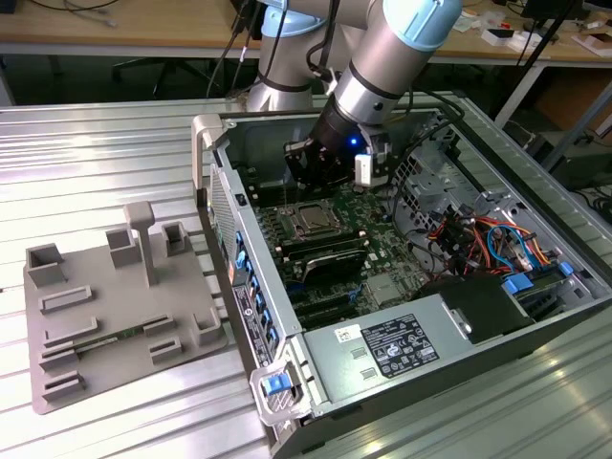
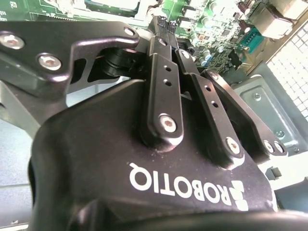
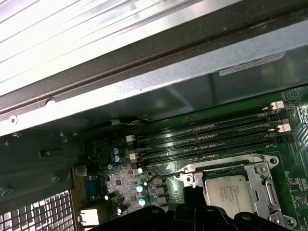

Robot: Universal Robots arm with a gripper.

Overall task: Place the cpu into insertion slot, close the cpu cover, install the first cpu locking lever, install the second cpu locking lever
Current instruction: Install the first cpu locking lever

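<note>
Open computer case (image 1: pixel 449 316), grey steel, lying on its side on a ribbed metal table (image 1: pixel 105 153); side panel off, interior exposed.
Grey fixture tray (image 1: pixel 105 306), on the table toward the exterior view's left, close beside the case.
Robot arm (image 1: pixel 392 57), silver with blue caps, reaching down into the case.
Green circuit board (image 1: pixel 382 215) on the case floor; long black memory slots (image 3: pixel 211 137) run beside the socket.
Gripper (image 2: pixel 171 48), black, poised just above the board near the socket; in the second wrist view its fingers (image 2: pixel 161 91) lie drawn together, clenched on nothing visible.
Insertion slot (image 1: pixel 311 221), silver-rimmed, mid-board.
Cpu cover (image 3: pixel 262 180), silver frame, lying flat around the chip.
Cpu (image 3: pixel 231 192), silvery-grey top, seated in the slot, its near edge hidden behind the gripper in the first wrist view
</note>
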